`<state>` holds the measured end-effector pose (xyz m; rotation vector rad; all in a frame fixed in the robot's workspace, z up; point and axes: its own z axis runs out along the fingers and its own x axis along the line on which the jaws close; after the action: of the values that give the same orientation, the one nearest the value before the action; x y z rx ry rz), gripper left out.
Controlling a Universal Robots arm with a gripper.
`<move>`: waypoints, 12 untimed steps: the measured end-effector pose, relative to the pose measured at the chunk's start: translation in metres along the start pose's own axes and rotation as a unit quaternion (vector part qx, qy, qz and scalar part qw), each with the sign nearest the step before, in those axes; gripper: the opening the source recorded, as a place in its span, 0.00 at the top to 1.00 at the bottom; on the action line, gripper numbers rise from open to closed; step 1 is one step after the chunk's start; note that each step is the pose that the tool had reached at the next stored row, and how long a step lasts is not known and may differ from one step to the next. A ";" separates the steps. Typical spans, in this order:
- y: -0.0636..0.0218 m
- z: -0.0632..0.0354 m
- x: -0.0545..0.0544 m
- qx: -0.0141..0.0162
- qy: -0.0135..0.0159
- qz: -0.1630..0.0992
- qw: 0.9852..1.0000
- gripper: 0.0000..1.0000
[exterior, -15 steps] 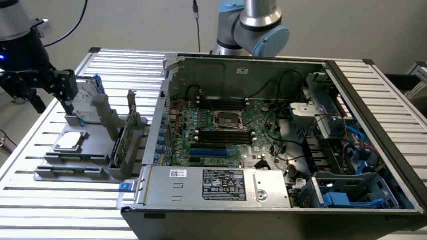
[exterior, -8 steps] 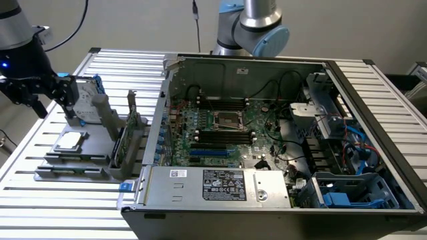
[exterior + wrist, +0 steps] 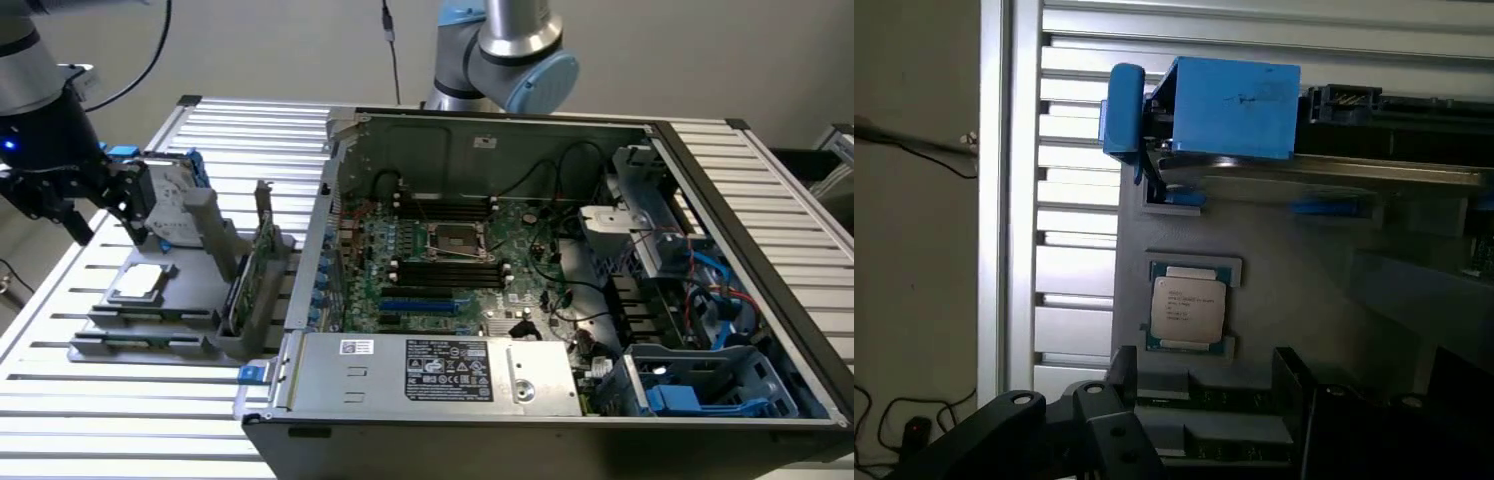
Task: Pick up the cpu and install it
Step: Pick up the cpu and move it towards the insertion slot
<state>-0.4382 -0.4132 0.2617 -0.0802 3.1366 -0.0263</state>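
Jaws spread, well clear of cpu (image 3: 1189,308).

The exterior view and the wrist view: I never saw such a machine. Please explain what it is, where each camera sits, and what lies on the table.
The machine is a robot arm with two black fingers at its end. The exterior view comes from a camera standing off the arm. The wrist view comes from a camera on the arm's wrist, looking past the fingers. On the slatted metal table stands an open computer case with a green motherboard inside. At the exterior view's left, a grey holder carries the cpu, a small silver square chip. The fingers are open and hold nothing; they hover over the holder, near the cpu.
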 end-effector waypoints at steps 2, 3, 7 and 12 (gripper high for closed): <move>-0.0026 0.0030 0.000 -0.003 0.000 0.000 1.000 0.35; -0.0040 0.0045 0.000 -0.005 0.000 0.000 1.000 0.35; -0.0077 0.0115 0.000 -0.011 -0.001 0.000 1.000 0.35; -0.0082 0.0205 0.001 -0.015 -0.001 0.000 1.000 0.35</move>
<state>-0.4382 -0.4217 0.2413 -0.0810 3.1356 0.0219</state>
